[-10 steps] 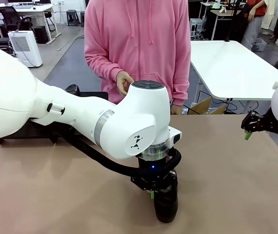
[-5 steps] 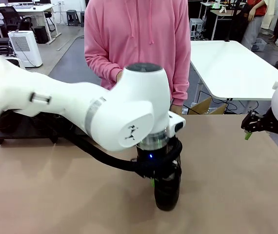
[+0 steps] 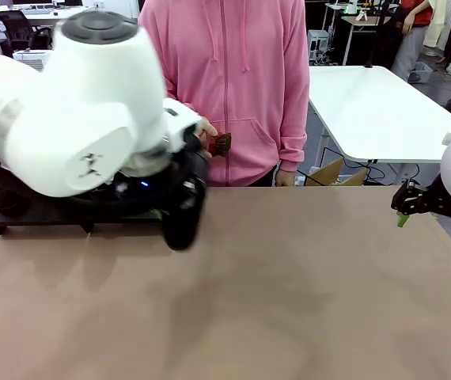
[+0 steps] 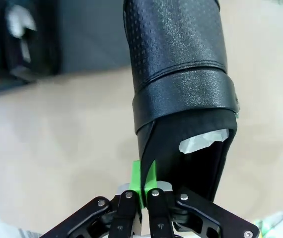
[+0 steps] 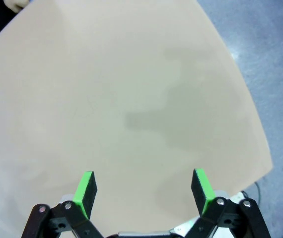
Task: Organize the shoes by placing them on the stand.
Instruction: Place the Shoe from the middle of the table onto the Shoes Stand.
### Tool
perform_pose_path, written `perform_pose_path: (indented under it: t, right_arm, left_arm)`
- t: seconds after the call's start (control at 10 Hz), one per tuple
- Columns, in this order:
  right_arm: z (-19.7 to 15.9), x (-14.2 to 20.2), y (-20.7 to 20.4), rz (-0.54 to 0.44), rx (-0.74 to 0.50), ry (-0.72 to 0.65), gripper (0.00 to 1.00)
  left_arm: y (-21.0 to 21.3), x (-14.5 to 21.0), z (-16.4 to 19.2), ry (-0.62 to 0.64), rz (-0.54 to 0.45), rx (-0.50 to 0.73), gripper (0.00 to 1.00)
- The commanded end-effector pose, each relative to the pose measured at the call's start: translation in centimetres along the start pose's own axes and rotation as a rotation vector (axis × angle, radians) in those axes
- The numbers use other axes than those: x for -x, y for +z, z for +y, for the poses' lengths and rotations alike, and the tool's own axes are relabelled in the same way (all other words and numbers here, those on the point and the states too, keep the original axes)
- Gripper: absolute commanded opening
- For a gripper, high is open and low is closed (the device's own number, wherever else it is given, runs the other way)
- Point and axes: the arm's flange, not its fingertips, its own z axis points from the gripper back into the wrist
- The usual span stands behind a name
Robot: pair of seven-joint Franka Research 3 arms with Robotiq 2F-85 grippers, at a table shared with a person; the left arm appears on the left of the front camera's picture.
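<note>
While gripped, shoe (image 4: 181, 89) shows no legible branding.

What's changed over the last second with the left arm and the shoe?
The left tool, shut on the shoe by the edge of its opening, has carried it from the near middle of the table up and left toward the stand. The right tool stayed open at the table's right edge, and the person stayed at the far side.

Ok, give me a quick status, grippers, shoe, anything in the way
Left gripper shut on shoe collar, shoe carried above the table near the stand. Right gripper open, nothing held. Person's hand close behind the shoe.
</note>
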Motion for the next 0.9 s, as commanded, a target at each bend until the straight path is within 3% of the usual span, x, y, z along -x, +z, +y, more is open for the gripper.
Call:
perform_pose_path:
  t: [0.0,0.3,0.8]
  right_arm:
    - [-0.1,-0.1,0.0,-0.002,-0.018,0.016,1.0]
    - [-0.1,-0.1,0.0,-0.002,-0.018,0.016,1.0]
    - [-0.1,-0.1,0.0,-0.002,-0.018,0.016,1.0]
  left_arm:
    - [-2.2,-2.5,1.8,0.035,-0.109,-0.038,0.0]
    - [-4.4,-6.7,3.9,0.019,-0.197,-0.019,0.0]
    - [-7.9,-9.7,7.4,0.127,-0.186,-0.001,0.0]
